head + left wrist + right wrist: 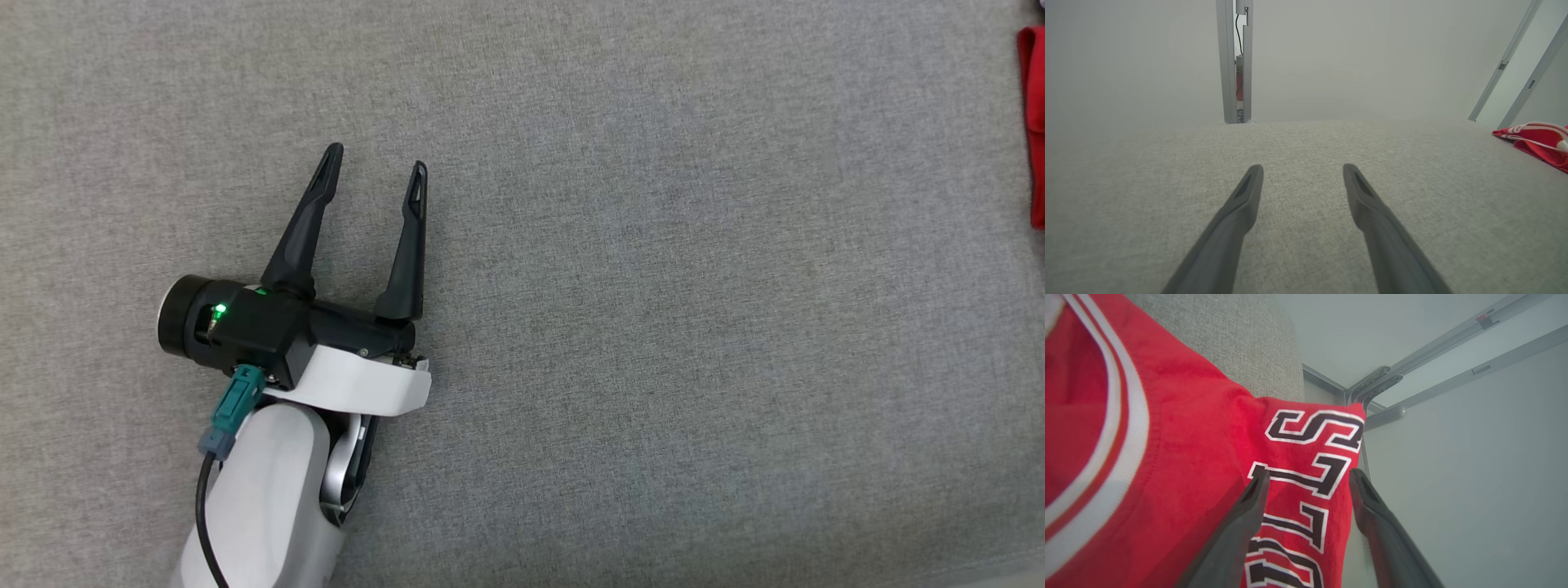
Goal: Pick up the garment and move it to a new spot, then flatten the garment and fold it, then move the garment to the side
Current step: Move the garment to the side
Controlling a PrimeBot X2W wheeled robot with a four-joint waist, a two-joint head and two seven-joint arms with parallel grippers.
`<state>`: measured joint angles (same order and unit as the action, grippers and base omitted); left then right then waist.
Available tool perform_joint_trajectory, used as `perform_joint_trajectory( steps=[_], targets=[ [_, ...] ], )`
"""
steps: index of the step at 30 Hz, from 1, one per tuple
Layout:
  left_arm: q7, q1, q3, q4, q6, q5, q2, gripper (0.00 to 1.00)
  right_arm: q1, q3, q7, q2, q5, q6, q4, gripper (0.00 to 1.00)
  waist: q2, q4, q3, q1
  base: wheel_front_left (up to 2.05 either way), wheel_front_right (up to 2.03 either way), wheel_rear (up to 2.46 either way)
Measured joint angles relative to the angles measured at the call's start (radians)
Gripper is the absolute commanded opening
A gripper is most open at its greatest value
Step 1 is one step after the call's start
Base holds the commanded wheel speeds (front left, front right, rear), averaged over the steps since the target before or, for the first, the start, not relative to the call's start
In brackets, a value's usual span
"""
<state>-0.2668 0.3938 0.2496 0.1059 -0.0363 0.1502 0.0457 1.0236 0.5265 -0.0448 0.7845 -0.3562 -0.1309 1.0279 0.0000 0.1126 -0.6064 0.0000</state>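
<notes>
The garment [1032, 122] is a red jersey with white trim and black lettering, lying at the far right edge of the grey cloth table in the head view. It shows again in the left wrist view as a red garment [1537, 143] at the right edge. In the right wrist view the garment [1180, 465] lies folded at the table's corner, just beyond my right gripper [1306, 477], which is open over the lettered edge. My left gripper [375, 159] hovers open over bare table at the left, far from the jersey, seen from the wrist as an open left gripper [1302, 169].
The grey fabric-covered table [653, 327] spreads across the head view. Metal frame posts [1235, 61] stand beyond its far edge, and slanted rails [1412, 375] rise past the corner by the jersey, where the table ends.
</notes>
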Motion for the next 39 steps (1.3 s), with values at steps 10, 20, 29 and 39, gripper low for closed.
perform_joint_trajectory(
  steps=[10, 20, 29, 39],
  targets=[
    [0.003, -0.029, -0.002, 0.006, -0.009, 0.025, 0.003, 1.00, 0.038, -0.048, -0.043, -0.056, 0.079, 0.000, -0.012, 1.00, 0.0000, -0.010, 0.082, 0.0000, 0.00, 0.00, 0.00],
    [0.004, -0.093, -0.044, -0.016, -0.022, 0.046, 0.003, 1.00, -0.046, -0.129, -0.181, -0.231, 0.029, 0.000, -0.245, 1.00, 0.0000, -0.016, 0.222, 0.0000, 0.00, 0.00, 0.00],
    [0.004, -0.195, -0.092, -0.044, -0.035, 0.065, 0.003, 1.00, -0.323, -0.295, -0.215, -0.437, 0.051, 0.000, -0.541, 1.00, 0.0000, -0.031, 0.357, 0.0000, 0.00, 0.00, 0.00],
    [0.004, -0.309, -0.151, -0.065, -0.050, 0.081, 0.003, 1.00, -0.712, -0.395, -0.217, -0.694, 0.167, 0.000, -0.788, 1.00, 0.0000, -0.066, 0.458, 0.0000, 0.00, 0.00, 0.00]
  ],
)
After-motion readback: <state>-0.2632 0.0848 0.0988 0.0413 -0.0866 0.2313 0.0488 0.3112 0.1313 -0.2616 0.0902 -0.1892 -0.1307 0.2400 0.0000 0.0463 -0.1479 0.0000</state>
